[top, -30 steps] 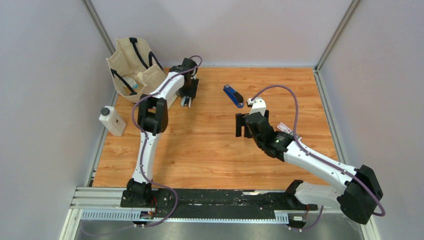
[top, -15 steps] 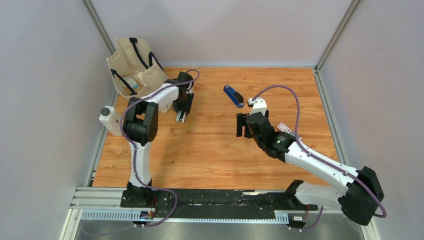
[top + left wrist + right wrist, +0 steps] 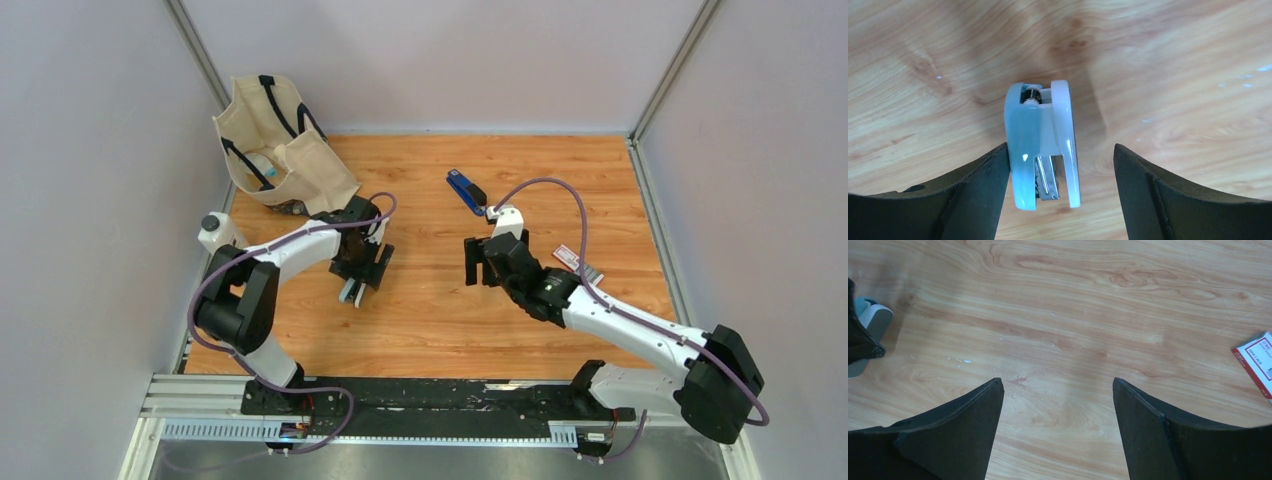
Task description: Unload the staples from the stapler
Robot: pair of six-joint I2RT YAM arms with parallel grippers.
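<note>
Left gripper (image 3: 1060, 150) is spread about the stapler (image 3: 1040, 140), right gripper (image 3: 1057, 382) spread and empty, so best centre the stapler before closing

pale grey stapler (image 3: 1042, 140), on its side, metal track visible

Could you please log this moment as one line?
left fingers: open, stapler between them | right fingers: open, empty

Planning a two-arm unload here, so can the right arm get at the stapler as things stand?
Probably yes: only bare table lies between the right gripper and the stapler, though the open left gripper flanks it, leaving just its end free.
</note>
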